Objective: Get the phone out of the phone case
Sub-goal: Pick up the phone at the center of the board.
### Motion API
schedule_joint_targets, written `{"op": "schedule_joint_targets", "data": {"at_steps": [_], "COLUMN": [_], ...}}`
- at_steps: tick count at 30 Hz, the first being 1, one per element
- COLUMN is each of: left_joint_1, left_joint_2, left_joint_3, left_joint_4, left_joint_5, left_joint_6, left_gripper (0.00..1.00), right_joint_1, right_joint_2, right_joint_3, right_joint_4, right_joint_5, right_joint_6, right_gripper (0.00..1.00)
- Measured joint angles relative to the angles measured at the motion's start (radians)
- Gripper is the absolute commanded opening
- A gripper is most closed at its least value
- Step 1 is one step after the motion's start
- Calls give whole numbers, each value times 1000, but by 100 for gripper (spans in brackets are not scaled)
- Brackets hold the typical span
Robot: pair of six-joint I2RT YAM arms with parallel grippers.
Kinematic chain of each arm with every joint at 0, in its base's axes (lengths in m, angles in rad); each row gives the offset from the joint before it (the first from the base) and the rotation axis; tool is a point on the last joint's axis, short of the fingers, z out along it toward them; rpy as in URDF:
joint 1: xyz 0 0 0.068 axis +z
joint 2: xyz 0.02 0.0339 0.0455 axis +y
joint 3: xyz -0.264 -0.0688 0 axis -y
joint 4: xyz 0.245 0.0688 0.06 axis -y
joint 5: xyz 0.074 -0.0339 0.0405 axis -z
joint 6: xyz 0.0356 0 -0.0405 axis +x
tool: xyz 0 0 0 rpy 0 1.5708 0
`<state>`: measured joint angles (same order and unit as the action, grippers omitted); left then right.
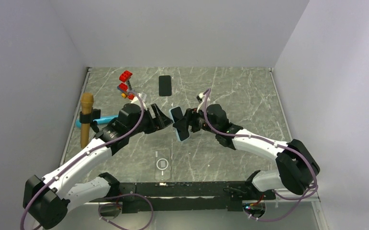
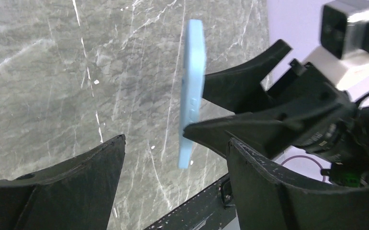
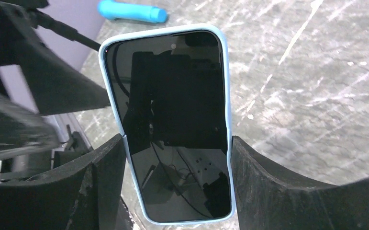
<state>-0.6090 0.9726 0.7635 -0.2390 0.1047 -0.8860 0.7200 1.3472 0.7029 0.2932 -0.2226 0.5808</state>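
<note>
The phone (image 3: pixel 173 120), dark screen facing the right wrist camera, sits inside a light blue phone case (image 3: pixel 226 96). My right gripper (image 3: pixel 177 140) is shut on the case's two long sides and holds it upright above the table's middle (image 1: pixel 179 123). In the left wrist view the case (image 2: pixel 194 81) shows edge-on, with one of the right gripper's fingers (image 2: pixel 240 86) in front of it and the other behind it. My left gripper (image 2: pixel 175 141) is open just left of the case (image 1: pixel 161 117). Its fingers stand on either side of the case's lower end without touching it.
A black phone (image 1: pixel 164 85) lies flat at the back. A clear case with a ring mark (image 1: pixel 162 164) lies near the front edge. Red bricks (image 1: pixel 125 76), a brown cylinder (image 1: pixel 86 120) and a blue tube (image 1: pixel 101 120) sit at the left. Walls enclose the table.
</note>
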Motion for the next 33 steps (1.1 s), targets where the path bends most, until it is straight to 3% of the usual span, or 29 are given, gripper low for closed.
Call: {"op": "schedule_joint_targets", "data": {"at_steps": [12,20,23,24,26,29,30,33], "left_joint_1": [-14,-37,-48,-51,-55,-57,-57,-47], "left_joint_2": [87,121,124,124,124,128,128,121], "left_joint_3": [0,0,7,8,9,11,12,28], "left_joint_4": [48,72,85,94,104,94,89,60], "left_joint_5": [-5,-13,-11,-6,2,3,3,19], "left_joint_6": [-3,-19,-21,-22,-6,13,29,114], "left_gripper": [74,47,26,16,2,0,0,0], "right_joint_1": [29,77,89,92,100,109,110,112], "right_joint_2": [-14,-39,-43,-43,-43,-43,-42,-41], "right_joint_3": [-33,-40,-40,-40,-40,-24,-13,35], "right_joint_4": [76,97,96,96,90,43,23,-69], "right_joint_5": [-56,-84,-76,-73,-60,-35,-35,-35], "right_joint_6": [27,30,21,16,-4,-41,-52,-106], "right_gripper": [0,0,0,9,49,94,99,100]}}
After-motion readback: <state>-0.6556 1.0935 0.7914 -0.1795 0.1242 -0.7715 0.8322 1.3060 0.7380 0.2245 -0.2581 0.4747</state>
